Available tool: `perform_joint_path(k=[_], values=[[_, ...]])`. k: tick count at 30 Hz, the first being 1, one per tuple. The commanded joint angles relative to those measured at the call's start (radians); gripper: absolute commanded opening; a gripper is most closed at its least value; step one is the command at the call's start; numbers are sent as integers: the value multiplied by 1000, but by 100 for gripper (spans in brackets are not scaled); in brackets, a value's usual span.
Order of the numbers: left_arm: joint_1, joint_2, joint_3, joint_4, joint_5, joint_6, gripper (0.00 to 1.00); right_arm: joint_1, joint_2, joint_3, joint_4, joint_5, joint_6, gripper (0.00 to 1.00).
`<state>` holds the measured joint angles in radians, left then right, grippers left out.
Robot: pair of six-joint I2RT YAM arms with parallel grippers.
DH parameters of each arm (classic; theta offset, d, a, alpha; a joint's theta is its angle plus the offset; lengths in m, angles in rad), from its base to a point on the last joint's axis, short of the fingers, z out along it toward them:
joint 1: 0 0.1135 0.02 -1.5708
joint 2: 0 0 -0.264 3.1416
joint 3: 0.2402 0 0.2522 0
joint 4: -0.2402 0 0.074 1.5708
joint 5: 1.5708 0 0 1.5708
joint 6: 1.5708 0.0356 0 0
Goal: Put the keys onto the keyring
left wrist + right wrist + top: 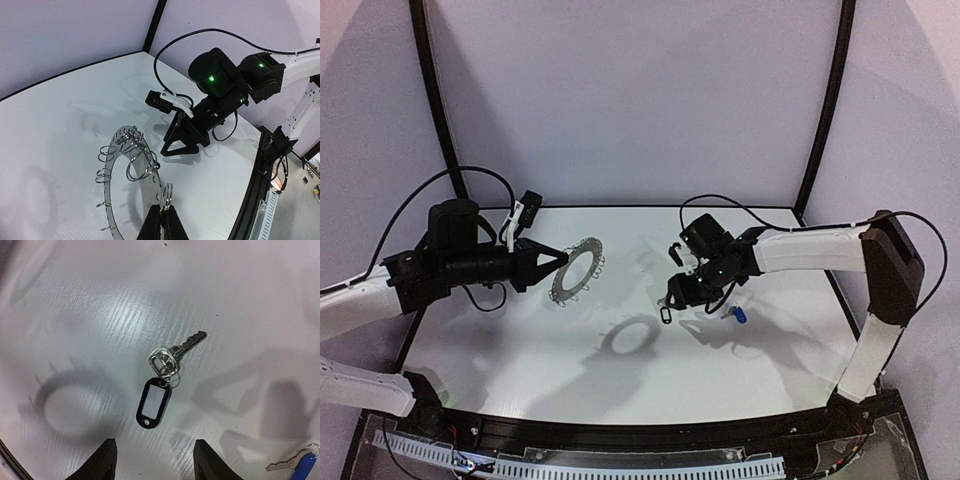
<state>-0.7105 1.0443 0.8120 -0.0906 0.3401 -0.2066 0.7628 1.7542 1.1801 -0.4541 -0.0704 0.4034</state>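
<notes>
Left gripper [162,220], fingers closed together on the rim of the keyring [154,182], holds it tilted above the white table [520,350]. Right gripper [156,452], fingers apart and empty, hangs over the black-tagged key [162,375], which lies flat on the table; blue-tagged key [300,463] lies near, to one side

A white table [520,350] with a faintly ribbed surface is bounded by a thin black edge. It is enclosed by pale lilac walls [640,90], against which two straight black poles [432,100] are set. Soft grey shadows are cast across the table. A white slotted cable duct [620,468] is mounted along the near edge.
</notes>
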Motion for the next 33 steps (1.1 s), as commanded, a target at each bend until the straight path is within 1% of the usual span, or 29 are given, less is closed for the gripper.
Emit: perform_joint_path(k=[1, 4, 5, 7, 9, 15, 16, 20, 21, 24, 26, 33], values=[[0, -55, -28, 0, -65, -22, 1, -7, 50, 15, 43, 11, 98, 53], [0, -61, -35, 7, -72, -21, 1, -7, 92, 35, 69, 2, 169, 51], [0, -59, -34, 6, -77, -19, 1, -7, 115, 52, 75, -5, 197, 48], [0, -55, -31, 2, -79, -17, 1, -8, 130, 61, 72, 8, 216, 47], [0, -52, -26, -4, -77, -12, 1, -8, 143, 62, 81, 33, 241, 42], [0, -50, -26, -10, -70, -12, 1, -8, 174, 73, 121, 31, 263, 37], [0, -51, -24, -14, -68, -11, 1, -8, 181, 76, 125, 28, 269, 35], [0, -54, -24, -25, -66, -19, 1, -9, 188, 76, 130, 50, 279, 33], [0, -57, -25, -26, -63, -21, 1, -10, 192, 74, 132, 55, 284, 31], [0, -60, -28, -27, -64, -25, 1, -10, 199, 73, 140, 50, 288, 29], [0, -61, -26, -31, -63, -28, 1, -10, 211, 76, 141, 53, 291, 25], [0, -68, -26, -37, -61, -32, 1, -11, 230, 82, 148, 64, 294, 22]])
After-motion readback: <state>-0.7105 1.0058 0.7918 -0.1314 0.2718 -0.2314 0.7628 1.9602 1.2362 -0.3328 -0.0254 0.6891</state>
